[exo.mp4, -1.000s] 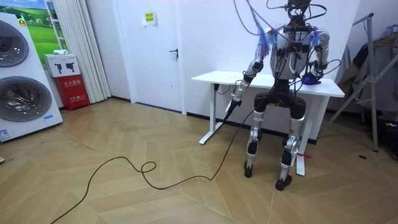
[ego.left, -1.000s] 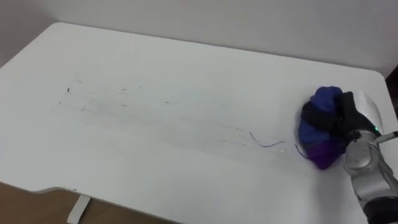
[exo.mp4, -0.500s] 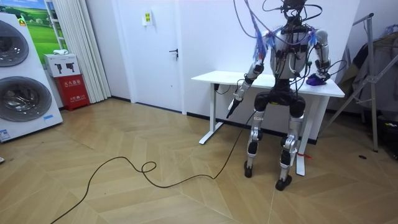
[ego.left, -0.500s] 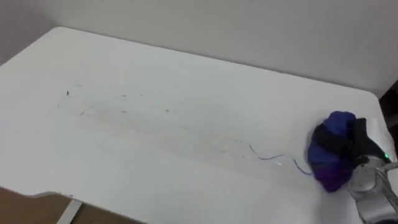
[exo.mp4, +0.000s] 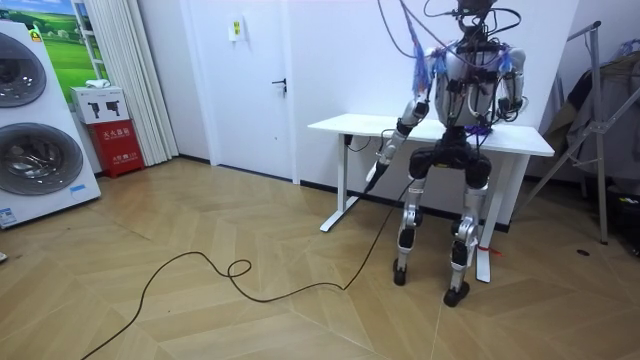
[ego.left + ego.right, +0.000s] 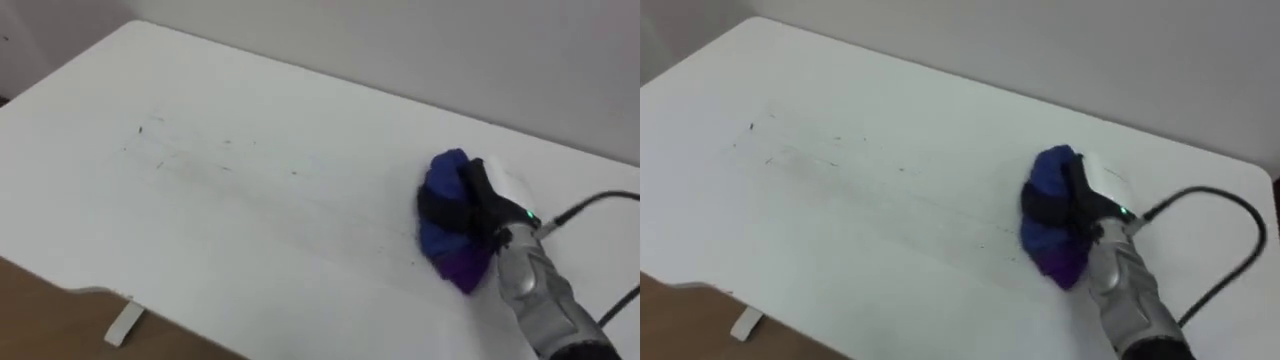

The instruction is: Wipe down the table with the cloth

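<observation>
Plainly, the far-left stretch of the white rectangular table top (image 6: 250,90) is where the work waits. Thin dark scribble marks (image 6: 160,160) trail across it from left toward the middle, so faint that I cannot tell ink from scuffing.

In the room view the robot stands at the table's near edge. Its left hand (image 5: 376,170) hangs low at its side, clear of the top, probably kept out of the wiping path. I cannot tell how its fingers are set.

Further right, past the middle, a bunched blue and purple cloth (image 6: 445,215) lies on the table top. The right hand (image 6: 480,200) sits on the bundle's right side with dark fingers curled over it, clenched around the fabric. My guess is that the cloth is wadded into a ball so the hand can hold it and press down at once.

The fingertips sink into the folds. Any marks under the bundle are covered. The table's near right corner is cut off, so dirt there cannot be judged.
</observation>
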